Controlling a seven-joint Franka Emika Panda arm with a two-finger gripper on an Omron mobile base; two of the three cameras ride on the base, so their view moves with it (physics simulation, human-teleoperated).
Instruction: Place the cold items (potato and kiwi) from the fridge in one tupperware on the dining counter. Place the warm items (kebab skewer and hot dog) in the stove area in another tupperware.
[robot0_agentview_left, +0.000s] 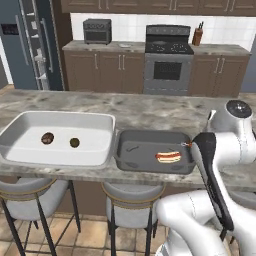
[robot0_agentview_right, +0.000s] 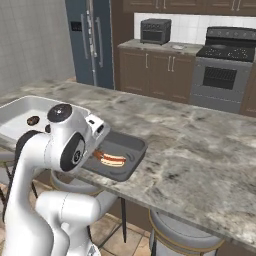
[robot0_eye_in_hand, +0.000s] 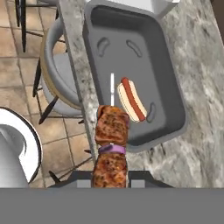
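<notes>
The skewer (robot0_eye_in_hand: 111, 144) is pinched in the gripper (robot0_eye_in_hand: 110, 180) and held over the near edge of the grey tub (robot0_eye_in_hand: 173, 83), where the hot dog (robot0_eye_in_hand: 131, 99) lies. The last warm item is being delivered; next, it must be moved over the tub floor and released.

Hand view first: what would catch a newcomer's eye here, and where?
The kebab skewer, held in the shut jaws, hangs over the near edge of the dark tupperware, where the hot dog already lies. On the same marble counter, a white tupperware to the dark one's left holds the potato and kiwi.
</notes>
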